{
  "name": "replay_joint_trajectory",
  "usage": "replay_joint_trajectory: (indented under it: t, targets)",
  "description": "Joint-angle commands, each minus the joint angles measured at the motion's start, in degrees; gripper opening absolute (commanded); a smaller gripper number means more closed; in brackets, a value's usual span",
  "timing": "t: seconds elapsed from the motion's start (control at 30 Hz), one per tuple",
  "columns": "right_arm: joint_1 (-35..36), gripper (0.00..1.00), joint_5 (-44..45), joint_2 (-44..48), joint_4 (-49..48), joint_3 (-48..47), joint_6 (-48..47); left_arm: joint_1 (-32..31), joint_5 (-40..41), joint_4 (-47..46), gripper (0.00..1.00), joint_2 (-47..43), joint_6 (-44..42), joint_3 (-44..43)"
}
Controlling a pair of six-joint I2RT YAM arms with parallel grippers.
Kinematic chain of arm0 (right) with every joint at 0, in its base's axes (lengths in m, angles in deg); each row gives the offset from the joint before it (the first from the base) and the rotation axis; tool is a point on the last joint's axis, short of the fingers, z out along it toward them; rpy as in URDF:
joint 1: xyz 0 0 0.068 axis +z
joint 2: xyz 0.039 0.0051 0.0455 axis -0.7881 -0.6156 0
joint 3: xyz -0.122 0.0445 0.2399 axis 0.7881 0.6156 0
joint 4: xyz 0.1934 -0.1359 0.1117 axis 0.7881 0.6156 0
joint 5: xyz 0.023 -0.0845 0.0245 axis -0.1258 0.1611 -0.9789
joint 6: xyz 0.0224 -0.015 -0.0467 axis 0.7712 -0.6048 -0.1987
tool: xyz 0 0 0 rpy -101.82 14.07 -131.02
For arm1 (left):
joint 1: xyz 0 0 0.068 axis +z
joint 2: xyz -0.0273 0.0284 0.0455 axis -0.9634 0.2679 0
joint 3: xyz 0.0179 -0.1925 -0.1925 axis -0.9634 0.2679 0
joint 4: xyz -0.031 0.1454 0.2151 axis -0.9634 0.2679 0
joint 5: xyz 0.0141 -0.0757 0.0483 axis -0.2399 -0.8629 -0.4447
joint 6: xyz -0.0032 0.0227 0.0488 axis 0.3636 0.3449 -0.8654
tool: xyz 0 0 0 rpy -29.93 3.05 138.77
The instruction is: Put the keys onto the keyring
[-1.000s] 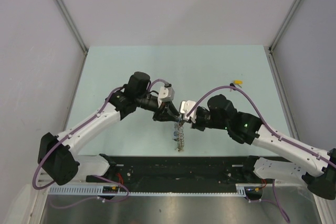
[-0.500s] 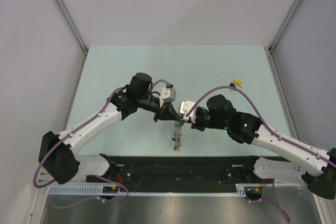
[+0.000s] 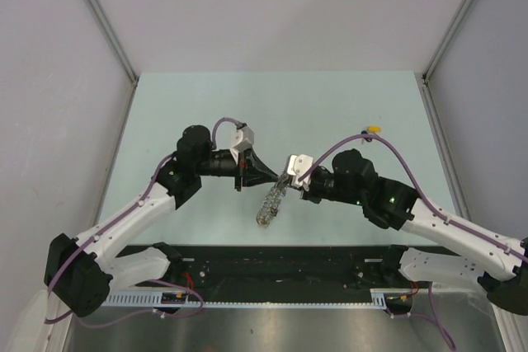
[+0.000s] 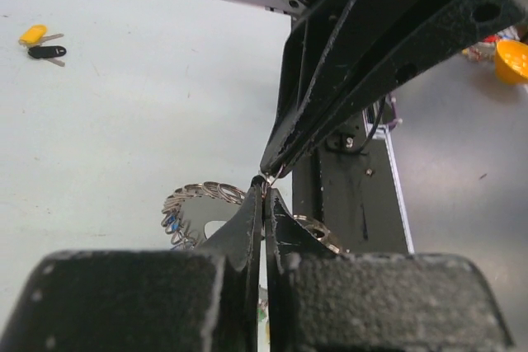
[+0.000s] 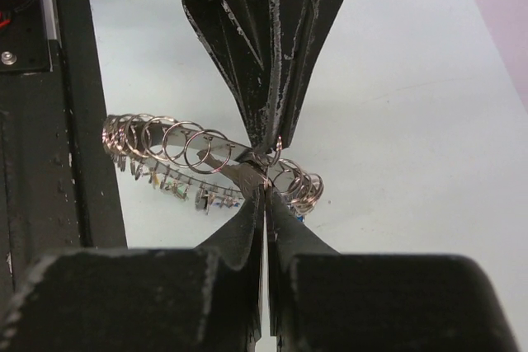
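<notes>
1. Silver metal fills the centre: the keyring (image 3: pixel 270 204), a large ring crowded with small split rings and tiny coloured tags, hangs from the meeting tips of both grippers above the pale green table (image 3: pixel 190 105). It droops below them toward the arm bases. Whether its lower end touches the table cannot be told.
2. The left gripper (image 3: pixel 272 176) has its black fingers pressed together, pinching the keyring at its top edge.
3. The right gripper (image 3: pixel 289 182) meets it tip to tip from the opposite side, its fingers likewise squeezed together on the ring wire.
4. In the right wrist view, most of the ring curves away to the left of the pinched fingers.
5. Well beyond the right gripper, the yellow-tagged key (image 4: pixel 33 35) and the black-tagged key (image 4: pixel 46 52) lie loose on the table, just beside each other.
</notes>
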State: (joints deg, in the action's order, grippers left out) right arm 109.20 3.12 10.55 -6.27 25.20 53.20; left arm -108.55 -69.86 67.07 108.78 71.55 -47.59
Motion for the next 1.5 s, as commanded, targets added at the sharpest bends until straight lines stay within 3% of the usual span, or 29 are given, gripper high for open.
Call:
replay_joint_trajectory:
  t: [0.0,0.33,0.93,1.07,1.27,1.47]
  targets:
    - [1.3,0.00,3.0,1.1,1.5,0.8,1.8,1.9,4.6,-7.8,0.00,-2.6,6.4,-0.3]
    - [4.2,0.00,5.1,0.3,-2.3,2.4,2.9,2.7,8.8,-12.0,0.00,-4.4,12.9,0.7]
    - [7.7,0.00,12.4,-2.8,-13.8,2.7,1.0,1.8,22.3,-24.8,0.01,-11.2,23.5,11.7]
    - [7.2,0.00,12.1,-2.3,-14.1,2.8,0.0,2.0,22.5,-21.5,0.29,-12.8,20.1,11.5]
    - [6.5,0.00,11.2,-1.4,-11.3,1.2,-1.5,4.7,18.2,-14.7,0.42,-14.9,11.8,9.9]
    - [6.2,0.00,11.1,-1.2,-8.1,-0.3,-3.3,6.2,3.4,-4.5,0.55,-10.8,0.0,4.3]
